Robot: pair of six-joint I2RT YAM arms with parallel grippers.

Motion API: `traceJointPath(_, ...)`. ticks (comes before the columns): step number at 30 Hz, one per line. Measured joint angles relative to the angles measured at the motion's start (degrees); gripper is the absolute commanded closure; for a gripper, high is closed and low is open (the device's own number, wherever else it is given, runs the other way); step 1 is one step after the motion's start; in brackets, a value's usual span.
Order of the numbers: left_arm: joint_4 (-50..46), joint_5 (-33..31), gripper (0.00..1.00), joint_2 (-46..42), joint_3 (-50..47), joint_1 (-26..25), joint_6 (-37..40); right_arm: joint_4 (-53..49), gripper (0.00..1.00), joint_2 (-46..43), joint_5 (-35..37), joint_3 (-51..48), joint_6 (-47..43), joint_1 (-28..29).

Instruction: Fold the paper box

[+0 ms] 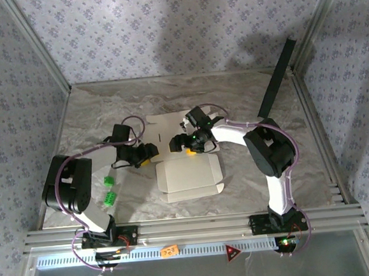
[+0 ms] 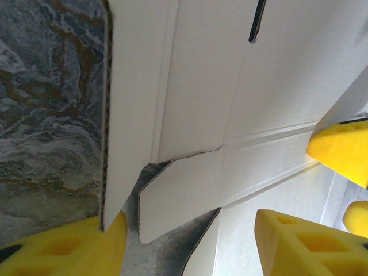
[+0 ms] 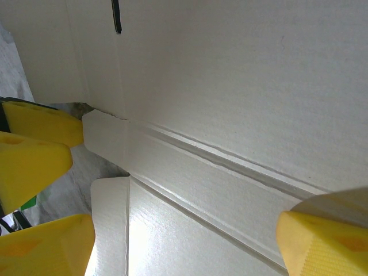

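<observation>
Marble-patterned tabletop spreads out between walls of flowered wallpaper, with an aluminium rail along the near edge. At the centre lies the paper box, a pale die-cut sheet opened almost flat, its nearer half toward me and its farther half under both my wrists.

My left gripper sits at the sheet's left edge. On my left wrist camera its yellow fingers stand well apart, clamped on nothing. The cut edge of a side flap runs down to meet the left one, and creased panels and a small angled tab lie between them.

My right gripper is over the middle of the sheet, just right of the other. Its yellow fingers are spread wide above a double crease, gripping nothing. A narrow dark slot is cut in the panel beyond.

Two small green blocks rest on the table near my left arm, apart from the sheet. A long black panel leans in the far right corner.
</observation>
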Motion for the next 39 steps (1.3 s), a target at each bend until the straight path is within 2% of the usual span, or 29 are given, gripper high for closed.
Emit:
traceJointPath(7, 1.0, 0.4, 0.49, 0.2, -0.3, 0.0, -1.0, 0.0, 0.14, 0.0, 0.2, 0.0, 0.0, 0.0)
traceJointPath(17, 0.4, 0.3, 0.50, -0.7, -0.3, -0.1, -1.2, 0.0, 0.15, 0.0, 0.2, 0.0, 0.0, 0.0)
traceJointPath(21, -0.5, 0.9, 0.57, -2.0, -0.2, -1.5, -1.3, 0.0, 0.15, 0.0, 0.2, 0.0, 0.0, 0.0)
traceJointPath(27, -1.0, 1.5, 0.58, -3.4, 0.2, -3.4, -1.4, 0.0, 0.16, 0.0, 0.2, 0.0, 0.0, 0.0)
traceJointPath(29, -1.2, 1.5, 0.59, -3.4, 0.8, -3.6, -1.5, 0.0, 0.22, 0.0, 0.2, 0.0, 0.0, 0.0)
traceJointPath(35, -1.0, 1.6, 0.63, -3.2, 2.8, -4.7, -1.9, 0.1, 0.49, 0.5, 0.4, -0.5, -0.1, 0.2)
traceJointPath(39, 0.0, 2.1, 0.64, -1.3, 3.8, -5.1, -2.4, 0.1, 0.63, 1.1, 0.4, -0.5, -0.2, 0.2)
